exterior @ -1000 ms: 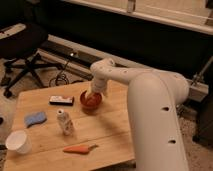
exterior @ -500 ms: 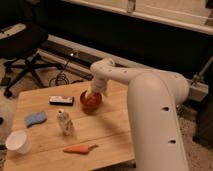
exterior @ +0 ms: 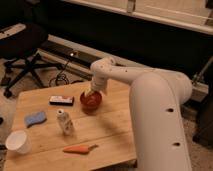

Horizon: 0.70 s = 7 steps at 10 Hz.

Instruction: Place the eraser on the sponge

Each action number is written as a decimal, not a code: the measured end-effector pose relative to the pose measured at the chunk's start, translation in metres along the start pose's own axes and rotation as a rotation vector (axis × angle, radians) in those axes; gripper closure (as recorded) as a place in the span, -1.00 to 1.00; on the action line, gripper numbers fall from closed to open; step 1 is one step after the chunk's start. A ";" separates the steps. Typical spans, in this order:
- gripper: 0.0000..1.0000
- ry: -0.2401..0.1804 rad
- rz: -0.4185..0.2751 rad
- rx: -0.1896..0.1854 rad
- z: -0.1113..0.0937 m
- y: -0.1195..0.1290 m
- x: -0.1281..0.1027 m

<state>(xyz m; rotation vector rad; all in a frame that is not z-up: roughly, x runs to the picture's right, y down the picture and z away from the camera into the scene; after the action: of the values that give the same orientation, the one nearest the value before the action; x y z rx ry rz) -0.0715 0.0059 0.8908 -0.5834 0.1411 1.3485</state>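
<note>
Arm: The big white arm fills the right side of my view. It bends over the tabletop from the right and reaches toward the far side.
Tabletop: It is light wood, and all the small things sit on it.
Chair: A dark office chair stands on the floor past the far left corner.
Bowl: A red bowl sits near the far middle, right under the tip of the arm.
Sponge: It is light blue, lies flat on the left side and has nothing on top of it.
Cup: A white cup stands at the near left corner.
Carrot: An orange carrot lies near the front edge, lying left to right.
Eraser: It is black, lies flat on the wood and has its label up. Its long side runs left to right, about along the far edge. It is just left of the bowl and apart from the sponge, which is nearer to me and further left.
Bottle: A small pale bottle stands upright between the eraser and the carrot.
Pincer: It hangs at the bowl's rim, spread wide, and I see nothing held in it. The eraser lies to its left, not touching it.
</note>
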 end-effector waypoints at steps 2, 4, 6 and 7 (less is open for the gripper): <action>-0.60 -0.097 -0.102 0.016 -0.026 0.015 -0.016; -0.60 -0.175 -0.292 0.039 -0.044 0.045 -0.022; -0.60 -0.190 -0.494 0.068 -0.034 0.076 -0.019; -0.60 -0.195 -0.584 0.081 -0.026 0.093 -0.019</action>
<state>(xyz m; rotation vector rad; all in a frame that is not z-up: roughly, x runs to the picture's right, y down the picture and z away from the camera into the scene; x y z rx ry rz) -0.1580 -0.0133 0.8473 -0.3794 -0.1270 0.8190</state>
